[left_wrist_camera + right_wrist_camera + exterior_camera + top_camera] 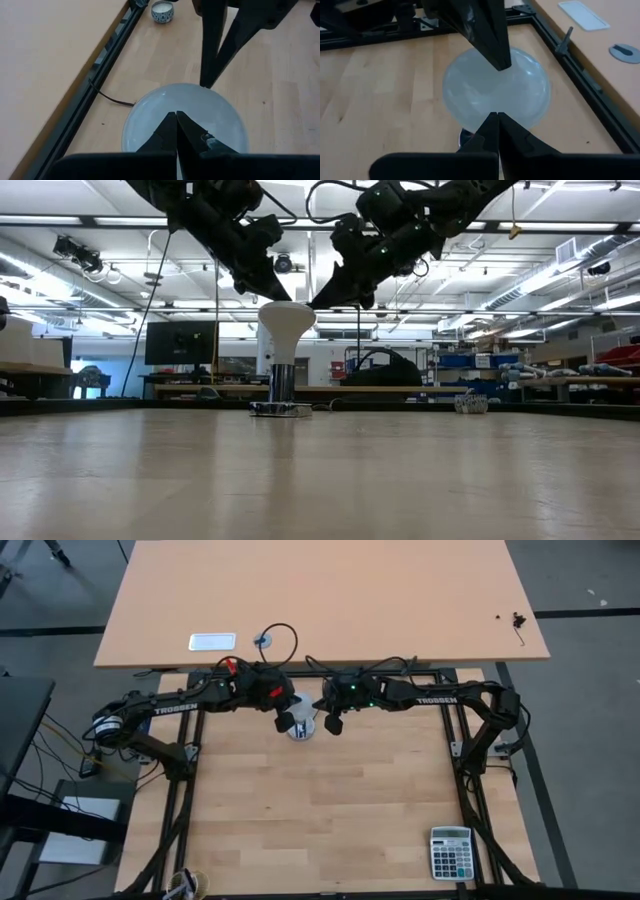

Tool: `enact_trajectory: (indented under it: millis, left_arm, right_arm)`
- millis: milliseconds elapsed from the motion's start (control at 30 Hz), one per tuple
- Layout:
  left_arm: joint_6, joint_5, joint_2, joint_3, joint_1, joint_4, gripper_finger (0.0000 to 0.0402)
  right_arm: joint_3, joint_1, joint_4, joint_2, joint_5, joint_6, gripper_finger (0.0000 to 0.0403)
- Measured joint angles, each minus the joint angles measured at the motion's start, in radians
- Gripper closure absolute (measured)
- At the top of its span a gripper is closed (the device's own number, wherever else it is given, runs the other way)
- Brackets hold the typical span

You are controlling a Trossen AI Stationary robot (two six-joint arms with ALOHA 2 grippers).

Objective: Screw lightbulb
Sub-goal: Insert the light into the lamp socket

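Note:
The white lightbulb [287, 328] stands upright toward the far rail, midway between left and right, neck down in a round metal socket [281, 409]. From above, its wide head fills both wrist views [185, 120] [495, 87]. My left gripper [281, 295] [176, 116] is shut and comes in from the table's left, its tips at the top of the head. Shut too, my right gripper [316, 302] [495, 116] comes in from the table's right, tips at the head's upper right edge. In the high view both grippers [288, 721] [333, 724] flank the bulb [303, 727]. My left gripper meets the top of the bulb's head [506, 75] with its shut fingertips, slanting down from the table's left. The bulb stands upright in the socket. My right gripper sets its shut fingertips against the head's upper right edge [210, 92], slanting down from the table's right.
A thin black cord [107, 96] runs from the socket toward the far rail. A small cream puck [162, 11] [467, 404] sits near the far rail on the right. A calculator [451, 852] lies at the near right corner. Bare wood lies in front of the bulb.

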Motion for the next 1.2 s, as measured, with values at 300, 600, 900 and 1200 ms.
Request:
enact_trajectory:
  millis: [300,600,900,1200]
  left_arm:
    - [-0.001,0.002,-0.001,-0.001,0.0,-0.007,0.0402]
    - [-0.001,-0.007,0.001,-0.001,0.0,0.005,0.0402]
    - [0.001,-0.01,-0.006,-0.003,0.0,0.021,0.0402]
    - [0.003,-0.017,-0.01,0.087,0.0,-0.069,0.0402]
  right_arm:
    - [0.003,0.012,0.055,0.039,-0.055,0.016,0.0395]
    - [-0.004,0.031,0.066,0.035,-0.159,0.011,0.0395]
    - [-0.002,-0.023,0.048,-0.005,-0.053,0.0,0.0395]
    - [-0.002,-0.025,0.035,-0.005,-0.055,-0.023,0.0395]
